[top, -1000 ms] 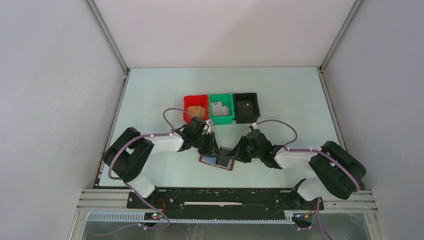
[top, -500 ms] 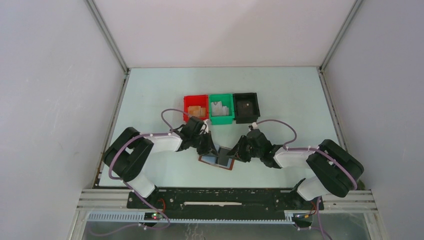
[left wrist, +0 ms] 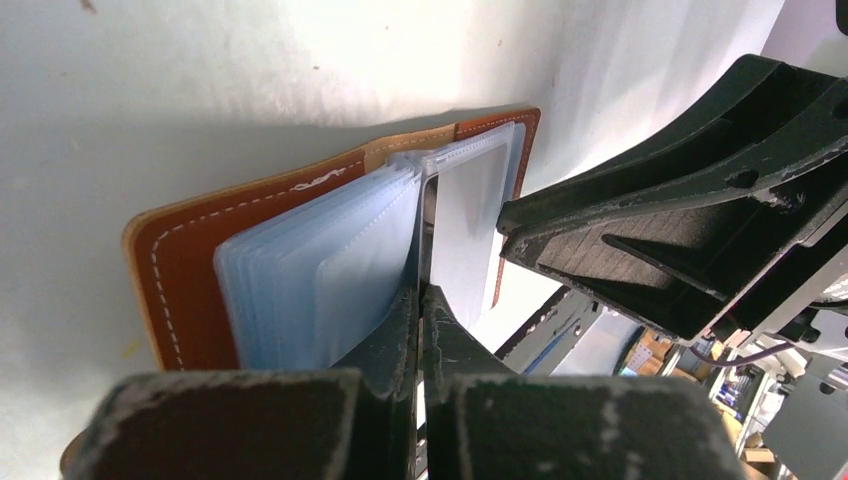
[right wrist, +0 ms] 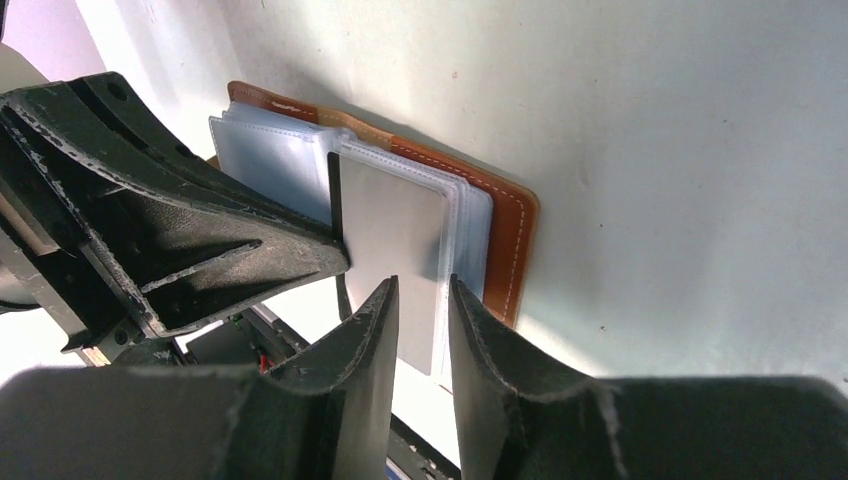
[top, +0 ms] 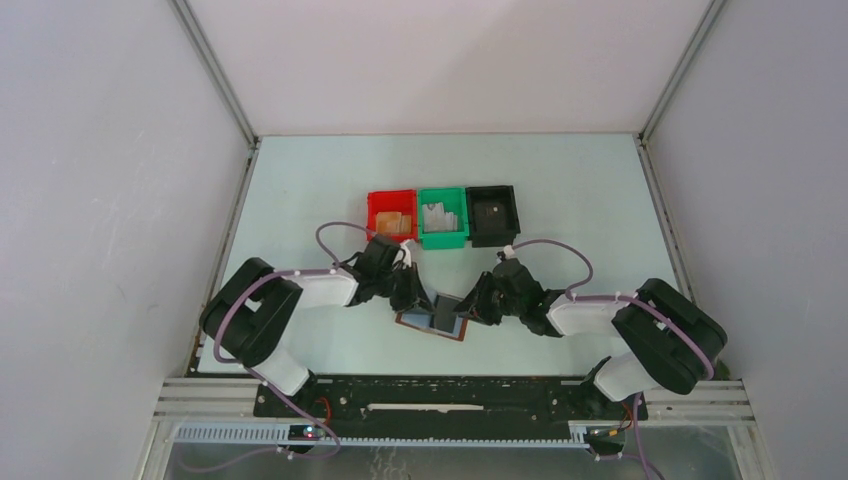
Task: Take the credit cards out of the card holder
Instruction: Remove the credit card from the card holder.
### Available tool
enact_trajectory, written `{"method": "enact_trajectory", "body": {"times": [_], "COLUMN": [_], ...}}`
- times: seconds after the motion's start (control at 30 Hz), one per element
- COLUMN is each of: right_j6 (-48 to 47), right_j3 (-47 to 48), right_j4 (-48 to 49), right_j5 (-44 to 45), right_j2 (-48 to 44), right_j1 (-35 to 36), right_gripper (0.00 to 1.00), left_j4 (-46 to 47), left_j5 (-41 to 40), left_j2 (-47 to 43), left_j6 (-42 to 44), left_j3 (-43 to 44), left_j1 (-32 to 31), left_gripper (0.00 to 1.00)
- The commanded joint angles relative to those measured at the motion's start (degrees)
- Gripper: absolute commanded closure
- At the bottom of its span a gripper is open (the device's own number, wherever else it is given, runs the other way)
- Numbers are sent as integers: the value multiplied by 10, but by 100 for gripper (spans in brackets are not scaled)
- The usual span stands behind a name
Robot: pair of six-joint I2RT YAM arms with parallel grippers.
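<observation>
Left wrist: brown card holder [left wrist: 185, 270], fanned clear sleeves [left wrist: 310, 270], left fingers [left wrist: 395, 340] pinching one, right fingers [left wrist: 650, 240] parted.

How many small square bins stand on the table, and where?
3, side by side in one row: red bin left, green bin middle, black bin right. None seems hidden.

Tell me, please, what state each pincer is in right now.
Left pincer: shut, at the edge of a clear sleeve of the card holder; grip unclear.
Right pincer: open, nothing held.
</observation>
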Motion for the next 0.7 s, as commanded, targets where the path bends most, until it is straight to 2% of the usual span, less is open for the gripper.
{"method": "enact_trajectory", "body": {"times": [0.0,0.43,0.67], "right_j6": [-6,-4,-12], "right_j3": [-7,-17,-17], "right_j4": [-33,-27,-52], "right_j5": [19,19,34], "right_j2": [14,22,-6], "right_j1": [3,-1,-1], "right_gripper": [66,67,67], "left_j4": [12,-8,-7], "left_j5": [9,-7,-7], "left_j2": [-29,-57,-56], "left_j6": [9,23,25], "left_j3": [-20,-45,-54], "left_j1": [12,28,28], "left_gripper": [100,100,100]}}
